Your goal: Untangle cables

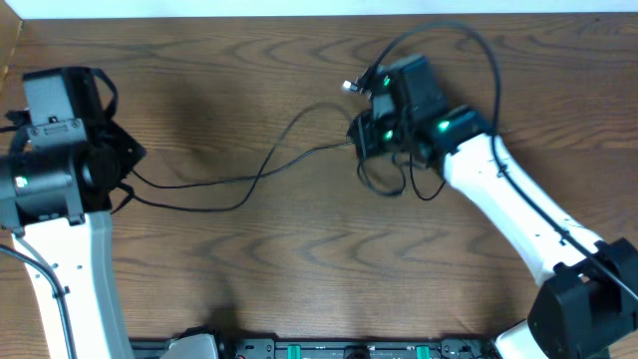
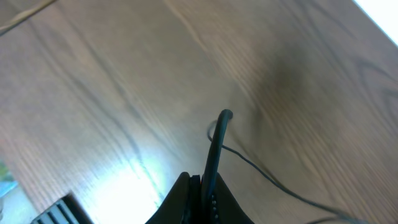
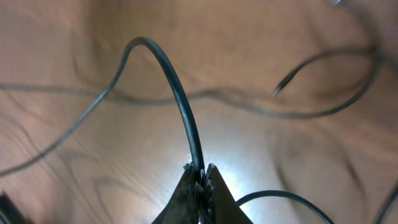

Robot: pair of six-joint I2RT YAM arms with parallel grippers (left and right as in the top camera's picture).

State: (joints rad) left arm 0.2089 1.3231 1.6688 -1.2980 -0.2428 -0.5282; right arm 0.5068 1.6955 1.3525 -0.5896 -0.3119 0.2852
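Two black cables (image 1: 239, 182) stretch across the wooden table (image 1: 299, 279) between the arms, lying close together and crossing near mid-span. At one end the left gripper (image 2: 204, 186) is clamped on a black cord; at the other the right gripper (image 3: 200, 179) is pinched tight on a cord too. Slack loops (image 1: 394, 184) lie bunched just beside the right gripper. Judgement: the cables are partly drawn out, but the crossing and the bunched loops are not yet cleared.

Two hands (image 2: 202, 190) (image 3: 202, 180), at least two black cables (image 3: 189, 121) (image 2: 215, 149)
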